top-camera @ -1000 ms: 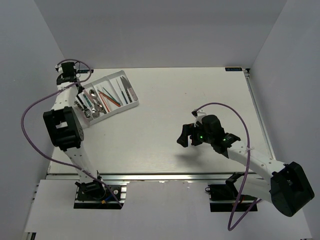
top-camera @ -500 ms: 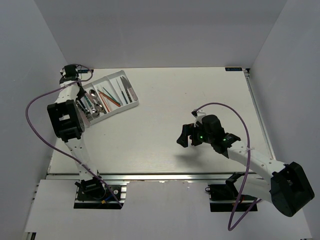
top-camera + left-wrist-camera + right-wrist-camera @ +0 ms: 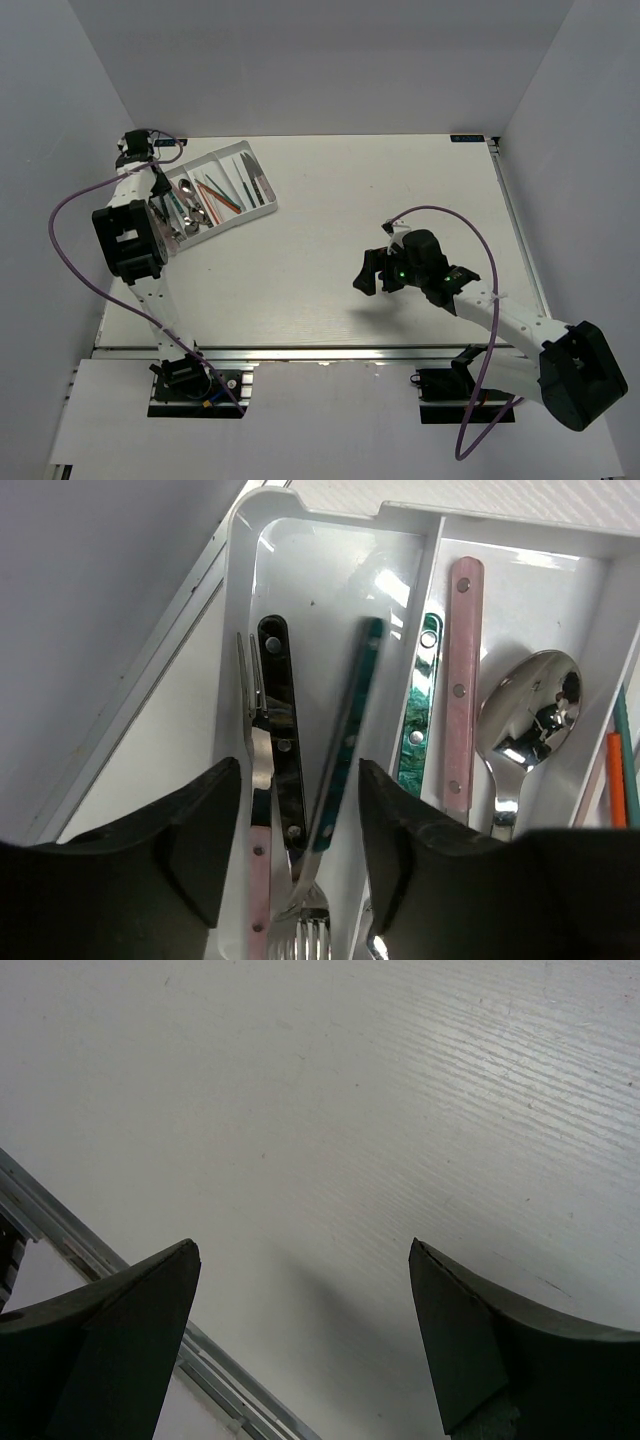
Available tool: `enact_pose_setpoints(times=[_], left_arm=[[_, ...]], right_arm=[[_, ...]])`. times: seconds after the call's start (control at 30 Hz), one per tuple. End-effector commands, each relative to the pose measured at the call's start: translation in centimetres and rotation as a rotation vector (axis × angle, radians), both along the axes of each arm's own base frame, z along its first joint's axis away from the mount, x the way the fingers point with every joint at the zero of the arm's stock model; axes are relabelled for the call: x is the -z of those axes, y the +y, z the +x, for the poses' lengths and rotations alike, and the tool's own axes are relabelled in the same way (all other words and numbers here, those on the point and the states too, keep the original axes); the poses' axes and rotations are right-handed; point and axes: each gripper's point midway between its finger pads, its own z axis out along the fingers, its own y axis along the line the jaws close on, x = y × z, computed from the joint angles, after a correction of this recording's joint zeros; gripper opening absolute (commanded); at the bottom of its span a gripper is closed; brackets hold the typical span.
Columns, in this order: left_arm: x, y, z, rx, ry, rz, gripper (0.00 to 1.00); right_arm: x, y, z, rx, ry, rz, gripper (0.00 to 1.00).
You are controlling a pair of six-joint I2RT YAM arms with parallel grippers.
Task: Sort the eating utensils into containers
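Two hands, both jaws apart. Left hand [image 3: 300, 820] over tray [image 3: 236, 540] end compartment, teal fork [image 3: 345, 730] loose between fingers [image 3: 200, 830], above other forks [image 3: 250, 680]. I'd lift straight up, avoid snagging handle. Right hand [image 3: 300, 1290] empty above bench [image 3: 400, 1080].

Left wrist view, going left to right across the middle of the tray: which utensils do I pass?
pink-handled fork → black handle → teal-handled fork → marbled teal handle → pink handle → spoon → orange chopstick
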Motion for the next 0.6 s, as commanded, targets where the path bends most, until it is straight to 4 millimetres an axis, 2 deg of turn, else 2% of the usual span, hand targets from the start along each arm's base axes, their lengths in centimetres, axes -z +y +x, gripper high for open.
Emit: enact_pose_setpoints(times=[0.0, 0.07, 0.2, 0.23, 0.27, 0.3, 0.33, 0.37, 0.43, 0.47, 0.5, 0.53, 0.57], left_arm=[[-5.8, 0.7, 0.3, -0.025, -0.112, 0.043, 0.61], [-6.7, 0.6, 0.2, -0.036, -0.132, 0.041, 0.68], [-10.4, -0.1, -0.8, -0.056, -0.206, 0.032, 0.71], [-13.2, -0.3, -1.5, -0.061, -0.264, 0.042, 0.72], [-13.5, -1.0, -2.3, -0.065, -0.273, 0.032, 0.9], [-14.7, -1.4, -3.1, -0.074, -0.3, 0.038, 0.98], [-18.6, -2.2, -4.6, -0.071, -0.386, 0.054, 0.98], [-18.1, -3.6, -5.9, -0.056, -0.378, 0.042, 0.98], [-20.1, -5.2, -8.1, -0.031, -0.446, 0.055, 0.98], [-21.2, -7.0, -10.9, 0.001, -0.489, 0.057, 0.98], [-21.8, -7.5, -12.2, -0.004, -0.532, 0.068, 0.98], [-24.6, -8.9, -14.8, 0.026, -0.633, 0.076, 0.98], [-22.0, -9.4, -16.3, 0.032, -0.6, 0.066, 0.98]], right_arm=[[-0.3, 0.4, 0.3, -0.017, -0.024, 0.02, 0.89], [-0.4, 0.4, 0.3, -0.017, -0.027, 0.019, 0.89], [-0.4, 0.3, 0.4, -0.012, -0.032, 0.018, 0.89], [-0.5, 0.3, 0.4, -0.011, -0.033, 0.018, 0.89], [-0.5, 0.2, 0.5, -0.005, -0.037, 0.015, 0.89], [-0.6, 0.2, 0.6, 0.0, -0.042, 0.016, 0.89], [-0.6, 0.1, 0.6, 0.006, -0.045, 0.013, 0.89], [-0.7, -0.1, 0.9, 0.02, -0.053, 0.007, 0.89], [-1.0, -0.3, 0.9, 0.031, -0.068, 0.013, 0.89], [-1.1, -0.6, 1.1, 0.049, -0.078, 0.009, 0.89], [-1.6, -0.8, 1.2, 0.06, -0.097, 0.015, 0.89], [-1.8, -1.2, 1.6, 0.095, -0.116, 0.006, 0.89], [-2.5, -1.6, 1.8, 0.116, -0.142, 0.011, 0.89]])
